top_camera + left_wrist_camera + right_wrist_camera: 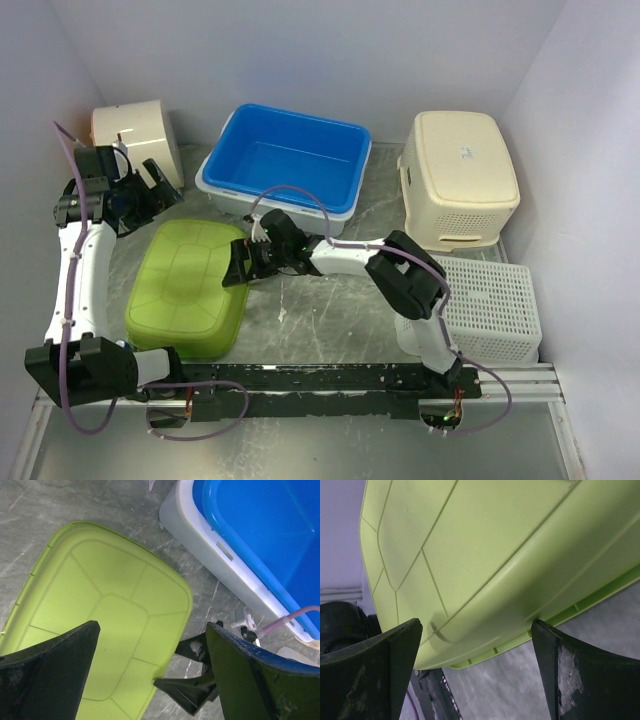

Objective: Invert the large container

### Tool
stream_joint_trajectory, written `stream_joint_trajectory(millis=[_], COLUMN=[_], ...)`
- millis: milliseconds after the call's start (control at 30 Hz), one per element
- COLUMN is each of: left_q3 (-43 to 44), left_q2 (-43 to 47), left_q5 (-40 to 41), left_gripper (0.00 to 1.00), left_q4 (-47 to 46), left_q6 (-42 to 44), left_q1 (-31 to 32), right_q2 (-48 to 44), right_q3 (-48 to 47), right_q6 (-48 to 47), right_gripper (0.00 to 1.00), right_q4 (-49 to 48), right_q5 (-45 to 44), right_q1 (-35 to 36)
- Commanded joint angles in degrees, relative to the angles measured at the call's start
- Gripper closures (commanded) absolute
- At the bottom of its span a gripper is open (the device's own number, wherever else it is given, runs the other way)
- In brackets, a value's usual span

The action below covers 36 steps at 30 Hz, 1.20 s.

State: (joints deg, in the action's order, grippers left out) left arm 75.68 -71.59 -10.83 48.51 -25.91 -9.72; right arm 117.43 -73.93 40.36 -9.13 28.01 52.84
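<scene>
On the table's left half, the large lime-green plastic container lies bottom-up, long axis near-to-far. The right tool, jaws apart, is just beside its right rim. The left tool, also apart, hovers farther off.

Robot lab cell: plain white walls, mounting rail.

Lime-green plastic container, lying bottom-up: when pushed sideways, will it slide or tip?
Probably slide: the lime-green plastic container lies low and wide, rim down on the smooth grey table. It looks like a thin hollow shell, so likely light for its size. Its glossy rounded walls may slip under a push.
</scene>
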Motion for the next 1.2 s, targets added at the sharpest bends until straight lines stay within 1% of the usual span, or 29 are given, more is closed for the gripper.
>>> stream_joint_trajectory(millis=[0,133,300,400,500,667,800,867,933,1033,1167], left_q3=[-1.0,-2.29,-3.44,-3.34,-2.53,-1.89,-2.08,-1.41,-0.03,0.99,2.76], left_q2=[1.86,2.07,2.28,2.05,1.57,1.41,2.11,1.84,1.23,1.48,1.1], left_q5=[-1.62,-1.79,-2.49,-1.75,-1.23,-2.01,-1.74,-1.85,-1.71,-3.01,-4.74], left_gripper=[0.01,0.01,0.01,0.01,0.01,0.01,0.01,0.01,0.01,0.01,0.01], left_q4=[0.63,0.32,-0.31,-0.23,0.37,0.18,-0.37,-0.25,0.72,-0.27,-0.52], left_q6=[0.7,0.51,0.08,0.43,0.73,0.28,0.3,0.55,0.46,-0.1,-0.72], left_q1=[-0.25,-0.23,-0.25,-0.28,-0.23,-0.24,-0.28,-0.24,-0.22,-0.24,-0.27], right_q2=[4.57,8.86,14.49,17.11,18.53,21.6,26.28,26.8,25.47,21.87,21.53], right_q3=[-5.88,-11.38,-20.16,-24.89,-26.89,-28.13,-33.95,-34.53,-32.98,-27.77,-29.06], right_q6=[-3.15,-4.99,-7.07,-6.69,-4.3,4.38,9.49,11.42,11.68,10.31,9.91], right_gripper=[0.08,0.08,0.07,0.07,0.07,0.07,0.07,0.07,0.06,0.06,0.05], right_q4=[-0.24,1.94,5.55,6.59,4.13,-7.4,-11.72,-14.36,-16.39,-19.9,-18.81], right_q5=[2.53,5.96,6.63,6.82,7.86,11.18,13.08,13.98,13.69,11.51,11.5], right_q1=[0.28,0.4,1.27,1.45,1.82,2.69,3.72,4.18,4.38,4.21,3.98])
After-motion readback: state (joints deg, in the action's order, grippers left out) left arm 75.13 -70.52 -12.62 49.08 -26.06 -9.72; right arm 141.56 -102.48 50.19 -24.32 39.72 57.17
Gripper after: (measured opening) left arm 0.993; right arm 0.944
